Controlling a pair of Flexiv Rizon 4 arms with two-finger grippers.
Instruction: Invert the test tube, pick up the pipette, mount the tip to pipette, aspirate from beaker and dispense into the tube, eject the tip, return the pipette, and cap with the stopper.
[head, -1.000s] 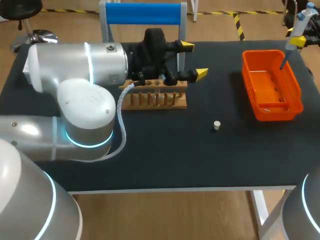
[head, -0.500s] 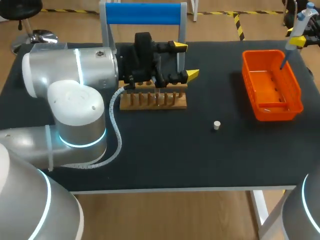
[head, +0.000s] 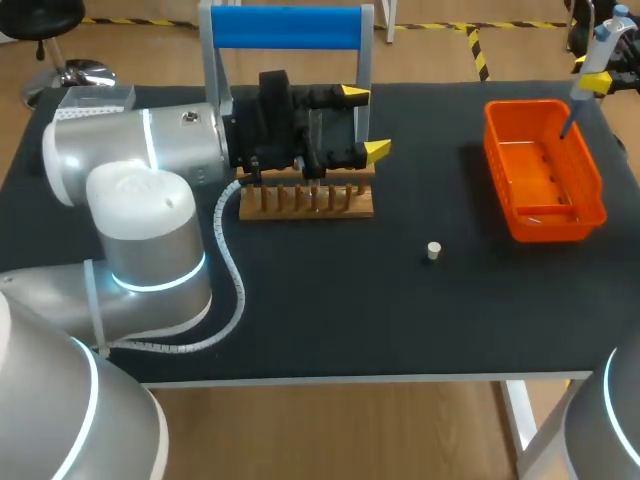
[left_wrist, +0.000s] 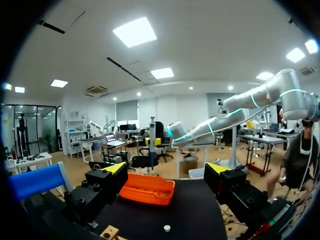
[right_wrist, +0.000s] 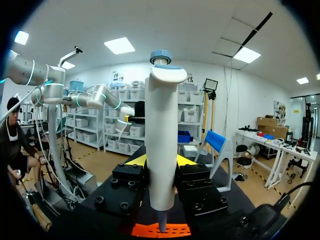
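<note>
Right end effector (head: 600, 82) is clamped on the pipette (head: 592, 55), upright above the orange bin (head: 592, 200) (likely tip-eject stage). Left end effector (head: 365, 122) is wide open, empty, over the wooden rack (head: 305, 205). Stopper (head: 433, 250) lies loose on the table (head: 400, 320): pipette return and capping are left.

At two o'clock on the table, the right gripper (head: 596, 84) is mostly cut off by the head view's edge; only the pipette (head: 597, 48), both yellow tips and part of the black fingers show. At twelve o'clock, the left gripper (head: 364, 122) hides the far side of the wooden rack (head: 310, 202). The bits inside the orange tray (head: 592, 195) are too small to identify.
</note>
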